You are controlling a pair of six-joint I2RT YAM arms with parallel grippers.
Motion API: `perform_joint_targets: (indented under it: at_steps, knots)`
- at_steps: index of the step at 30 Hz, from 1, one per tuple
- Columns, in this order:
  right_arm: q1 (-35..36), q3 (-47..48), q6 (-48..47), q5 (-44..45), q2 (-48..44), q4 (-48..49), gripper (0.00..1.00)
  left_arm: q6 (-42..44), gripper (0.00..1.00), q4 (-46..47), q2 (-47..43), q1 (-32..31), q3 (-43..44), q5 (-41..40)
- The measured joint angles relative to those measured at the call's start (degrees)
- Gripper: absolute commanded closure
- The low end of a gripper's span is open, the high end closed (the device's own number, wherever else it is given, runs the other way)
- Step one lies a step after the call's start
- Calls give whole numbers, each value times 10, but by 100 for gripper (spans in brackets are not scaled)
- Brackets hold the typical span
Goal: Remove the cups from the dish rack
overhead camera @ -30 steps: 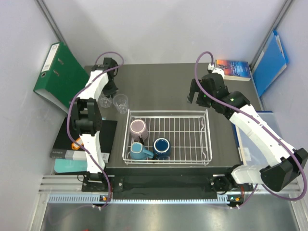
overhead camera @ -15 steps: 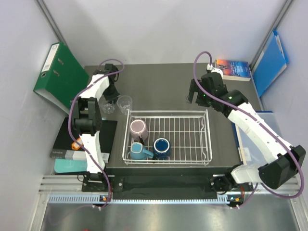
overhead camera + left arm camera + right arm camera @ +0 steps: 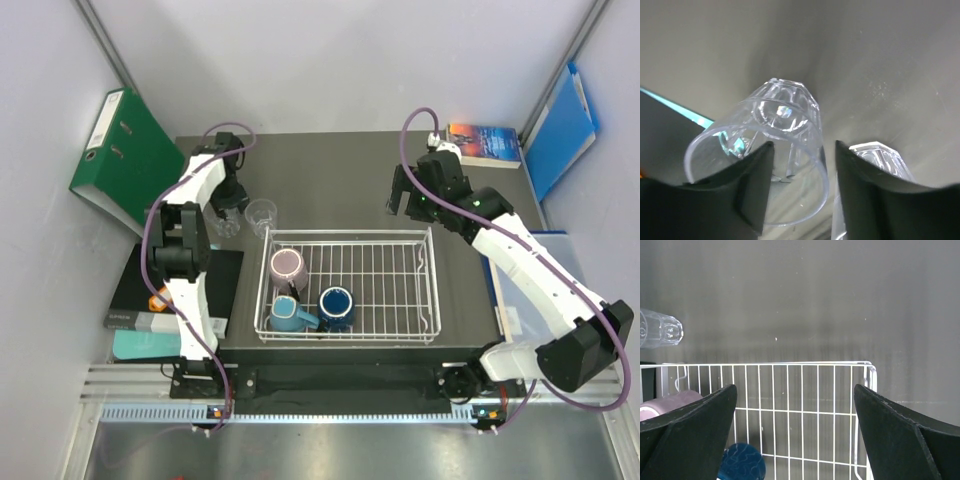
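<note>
Nearest, along the front rail of the dish rack point(image 3: 385, 280), the teal mug point(image 3: 288, 316) and navy mug point(image 3: 337, 304) sit side by side, with the pink mug point(image 3: 288, 267) just behind. All three crowd the left end, so the right half is bare wire and easy to reach from above. Past the far-left corner two clear tumblers stand on the table point(image 3: 330, 180), already out of the rack: the inner tumbler point(image 3: 261, 212) just beside the rail, the outer tumbler point(image 3: 226, 224) under the left gripper point(image 3: 228, 208). In the wrist view its fingers point(image 3: 740, 195) are parted and straddle that tumbler's wall without pinching it, which I judge a let-go posture. The neighbouring glass is close, so lifting straight up looks safest. The right gripper point(image 3: 405, 200) hangs beyond the far rail, spread wide, holding nothing, with open table beneath.
</note>
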Motion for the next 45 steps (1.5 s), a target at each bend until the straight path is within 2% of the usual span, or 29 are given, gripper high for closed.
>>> perform_joint_targets:
  at_steps: [3, 10, 17, 19, 23, 27, 29, 30, 36, 40, 45]
  knots:
    - [0, -4, 0, -1, 0, 5, 0, -4, 27, -3, -7, 1, 3, -13]
    - [0, -19, -1, -3, -1, 14, 0, -17, 24, -1, -79, 1, 3, -49]
    - [0, -28, -4, 24, -2, 19, 0, -28, 20, 28, -233, -19, -29, -75]
    - [0, -39, -8, 37, -10, 30, 0, -30, 16, 44, -289, -40, -58, -82]
    - [0, -79, -20, 41, -50, 47, 0, -35, 13, 50, -371, -145, -102, -97]
    - [0, -79, -33, 33, -68, 49, 0, -51, 11, 45, -403, -271, -123, -108]
    - [0, -81, -33, 29, -70, 50, 0, -63, 1, 39, -410, -312, -141, -113]
    - [0, -86, -32, 25, -72, 51, 0, -69, 1, 35, -414, -328, -153, -119]
    - [1, -123, -17, 12, -95, 53, 0, -127, 1, -23, -424, -362, -195, -148]
    - [2, -142, -8, 10, -112, 52, 0, -188, 1, -53, -426, -380, -198, -165]
    - [2, -160, -5, 8, -132, 49, 0, -254, 1, -89, -401, -437, -184, -176]
